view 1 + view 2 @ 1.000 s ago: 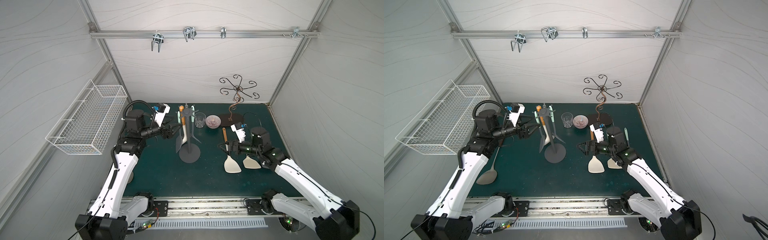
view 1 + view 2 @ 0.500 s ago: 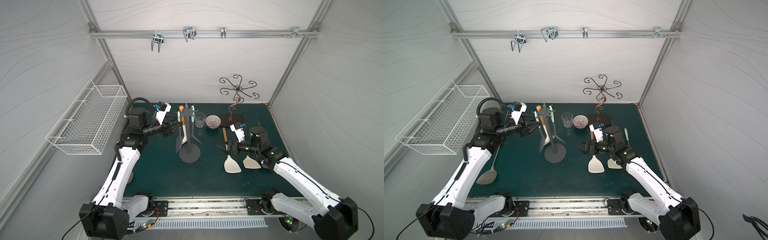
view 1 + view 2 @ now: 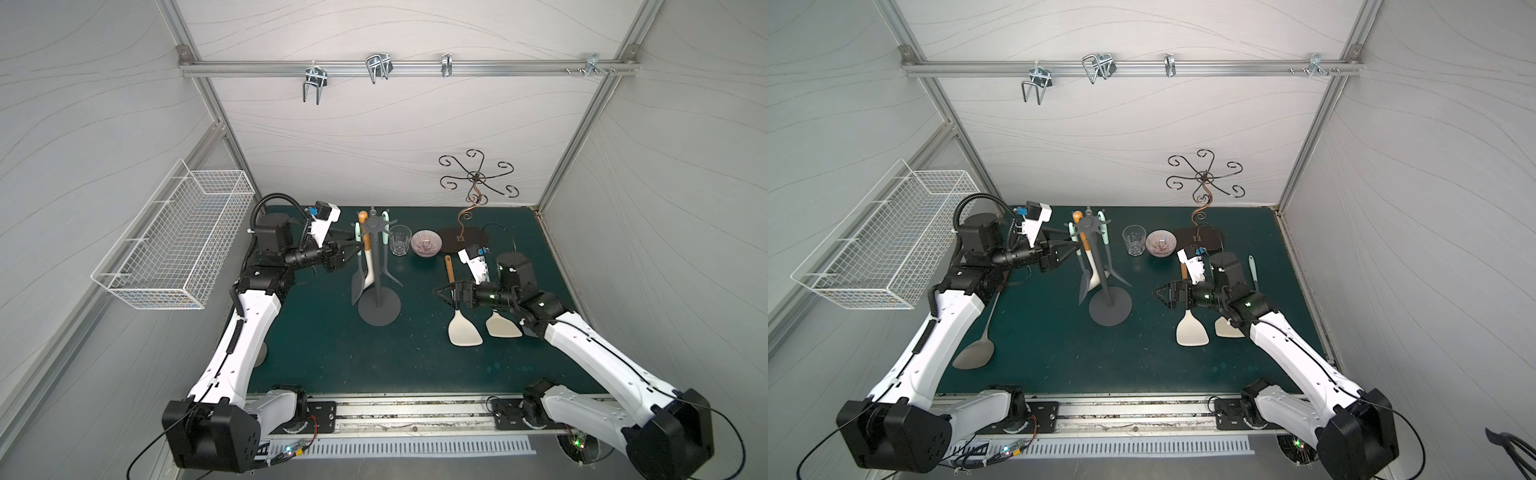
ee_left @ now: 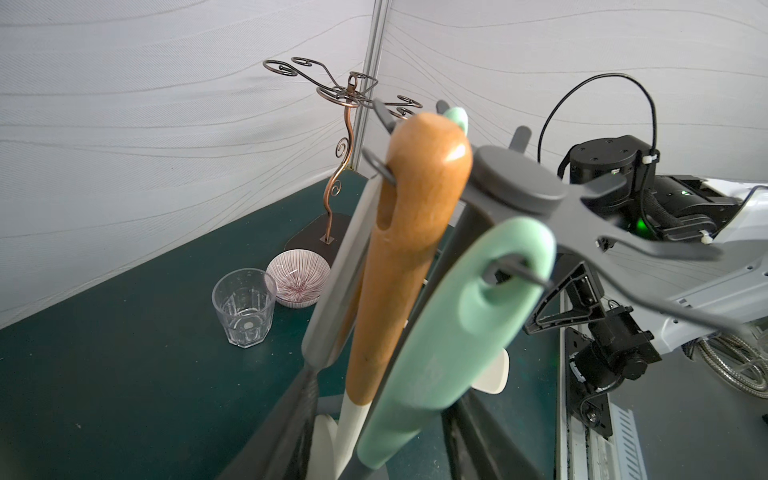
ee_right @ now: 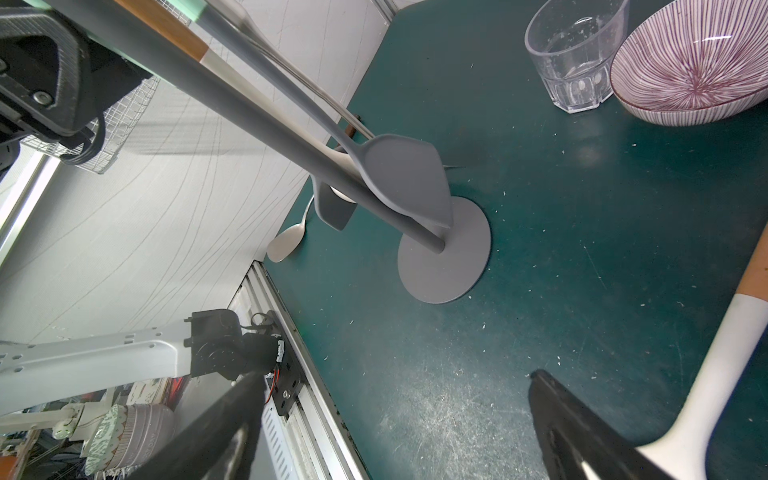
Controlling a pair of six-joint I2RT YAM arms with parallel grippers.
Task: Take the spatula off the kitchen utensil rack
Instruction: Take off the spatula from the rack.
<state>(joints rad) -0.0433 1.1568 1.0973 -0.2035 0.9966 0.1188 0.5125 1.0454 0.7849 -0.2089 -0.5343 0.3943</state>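
Vertically, three spatulas (image 3: 365, 237) hung from one kitchen utensil rack (image 3: 379, 309) mid-counter (image 3: 332, 353), handles up, blades down, two loose spatulas (image 3: 464, 330) lying flat, left claw (image 3: 355, 247) about the hanging handles, grip not tellable, right claw (image 3: 442, 296) spread apart, empty.

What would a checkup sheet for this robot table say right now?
Surface: dark green mat, small white specks.
Job's things: kitchen utensil rack upright; mint-handled spatula and orange-handled spatula hang on it.
Clutter: glass, striped bowl, bronze stand, white spatula, second white spatula, metal spoon.
Grippers: left gripper at the hanging handles, grip unclear; right gripper open, empty, above the mat.
Cables: black hose loops over left arm; thin cable loops by right wrist.
Surroundings: wire basket on side wall; hook rail on back wall.
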